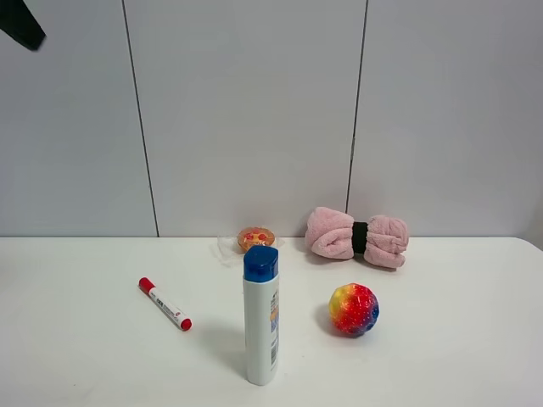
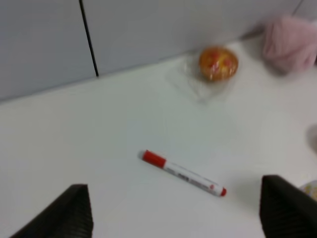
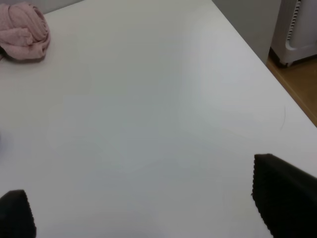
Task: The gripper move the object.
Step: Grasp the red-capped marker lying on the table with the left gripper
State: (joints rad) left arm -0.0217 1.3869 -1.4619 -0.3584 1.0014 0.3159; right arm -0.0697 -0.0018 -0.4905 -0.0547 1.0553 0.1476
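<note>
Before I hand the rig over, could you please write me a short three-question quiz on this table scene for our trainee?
1. True or false: the marker pen lies flat on the table, apart from the bottle.
2. The bottle's cap is: A red, B blue, C green.
3. Fill in: in its wrist view, the left pincer is ____ (open or shut).
Key: 1 true; 2 B; 3 open.
</note>
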